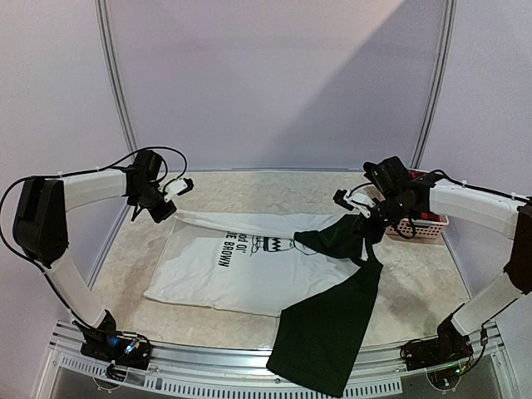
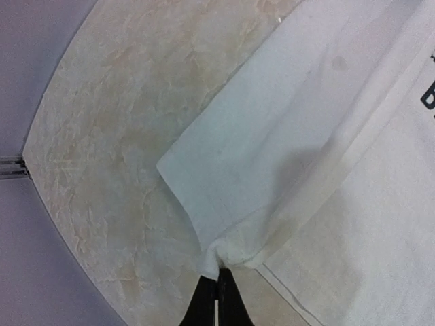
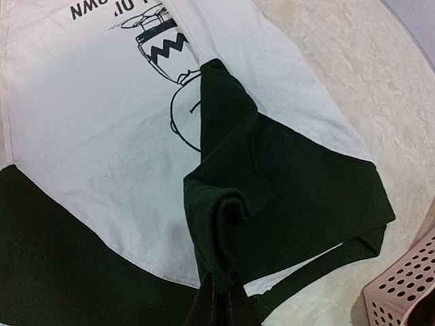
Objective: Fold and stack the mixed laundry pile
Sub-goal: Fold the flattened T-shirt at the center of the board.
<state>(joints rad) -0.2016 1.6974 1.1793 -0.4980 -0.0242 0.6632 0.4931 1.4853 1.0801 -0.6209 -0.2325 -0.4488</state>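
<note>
Left tool (image 1: 169, 206) is clenching the white T-shirt (image 1: 218, 268) at its far corner; right tool (image 1: 366, 218) is pinching that same shirt's dark green sleeve by the collar. Folding the shirt with both tools is looking wisest.

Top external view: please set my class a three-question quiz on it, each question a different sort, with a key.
1. True or false: the left gripper is shut on the white T-shirt.
2. The right gripper pinches: A) the white T-shirt's hem; B) its dark green sleeve; C) nothing.
3. Fill in: one dark green sleeve of the white T-shirt hangs over the table's ___ edge.
Key: 1 true; 2 B; 3 near.
</note>
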